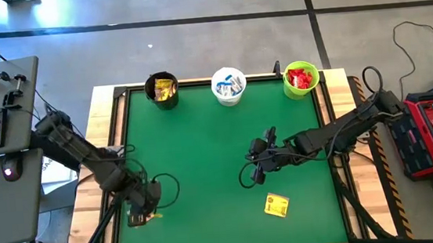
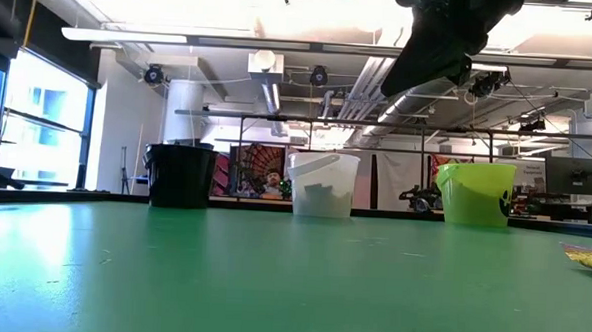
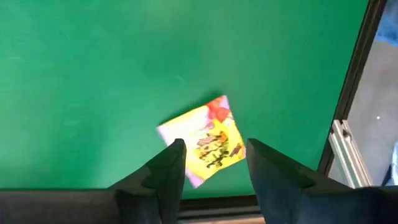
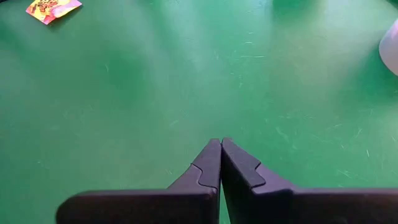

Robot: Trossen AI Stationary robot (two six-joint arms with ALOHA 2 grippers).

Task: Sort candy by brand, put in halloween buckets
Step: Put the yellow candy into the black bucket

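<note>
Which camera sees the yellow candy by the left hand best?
The left wrist view: the yellow candy lies big and flat beyond the open left hand. The high view shows only a sliver at the table's near-left edge. The right wrist view shows it small in a corner; the low view doesn't show it.
</note>
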